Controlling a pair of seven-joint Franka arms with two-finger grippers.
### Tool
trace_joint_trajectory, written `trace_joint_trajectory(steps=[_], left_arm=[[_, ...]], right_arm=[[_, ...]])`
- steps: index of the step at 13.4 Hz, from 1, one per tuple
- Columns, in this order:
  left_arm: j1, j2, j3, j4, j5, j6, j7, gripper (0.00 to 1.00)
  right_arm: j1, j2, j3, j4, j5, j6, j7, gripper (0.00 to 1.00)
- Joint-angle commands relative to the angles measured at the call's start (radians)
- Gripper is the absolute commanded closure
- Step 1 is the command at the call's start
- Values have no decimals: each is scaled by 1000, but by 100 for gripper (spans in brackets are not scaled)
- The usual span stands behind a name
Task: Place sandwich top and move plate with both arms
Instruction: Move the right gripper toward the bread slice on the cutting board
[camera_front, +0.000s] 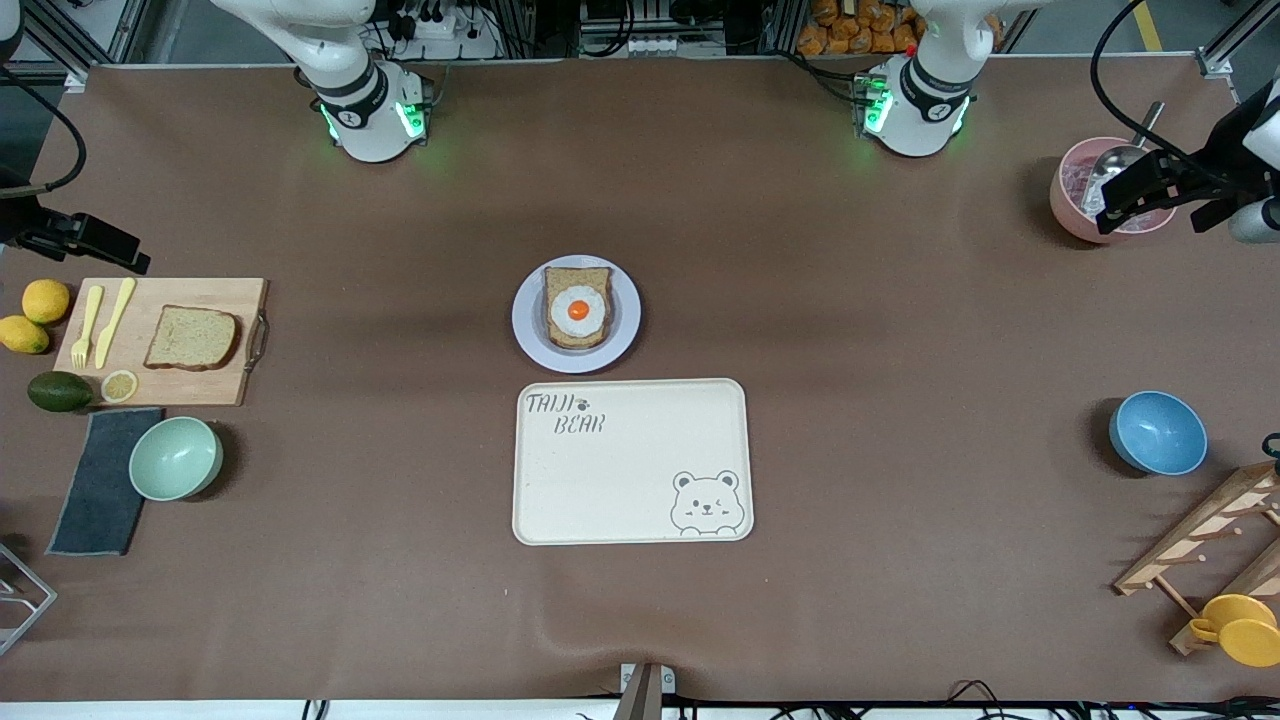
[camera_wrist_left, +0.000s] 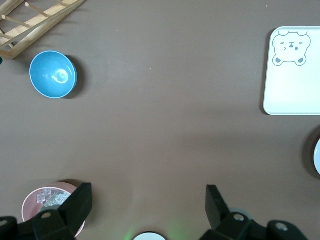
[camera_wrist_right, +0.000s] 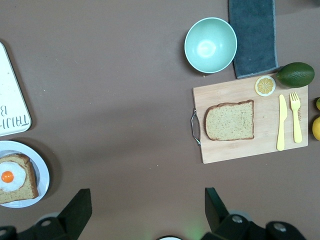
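sandwich top flat on cutting board at right arm's end of tabletop. plate mid-tabletop, carrying egg-topped bread, just beside bear tray. left tool spread wide, holding nothing, over pink bowl. right tool likewise released, raised over the tabletop.

A robotics lab: two white arms bolted to a brown-covered table, metal framing and cables around it.
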Motion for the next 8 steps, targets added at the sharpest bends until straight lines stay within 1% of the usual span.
trace_joint_trajectory(steps=[1,3,8], left_arm=[[8,-6,-6,12,17,-24,13,0],[11,-5,-6,13,34,-24,13,0],[11,-3,-6,-2,31,-30,16,0]], right_arm=[[3,-17,-7,-4,-15,1,-6,0],[3,-19,-7,-4,-12,3,-6,0],[0,-17,-9,-6,-12,-2,-6,0]])
